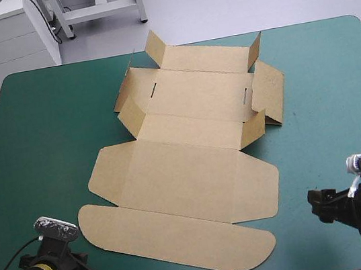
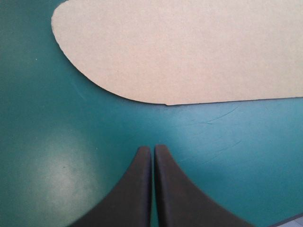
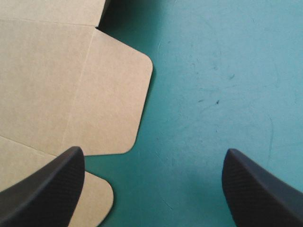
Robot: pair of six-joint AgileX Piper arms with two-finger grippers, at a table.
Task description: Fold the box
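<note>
High view: the box (image 1: 193,174) lies mostly flat at the middle of the worktop (image 1: 37,129), far walls half raised. The left gripper (image 2: 152,150) has closed, empty fingers; the right gripper (image 3: 154,153) is spread wide. Better to part the left too, then lift the near flap (image 1: 175,234) evenly.

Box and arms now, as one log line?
box mostly flat | left end effector shut, off box | right end effector open, beside box | nothing held

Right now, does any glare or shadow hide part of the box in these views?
Left wrist view: a pale glare patch on the teal-green cover beside the left gripper, off the box. Right wrist view: a thin shadow along the flap's edge only. High view: small shadows by the raised far flaps; nothing hidden.
</note>
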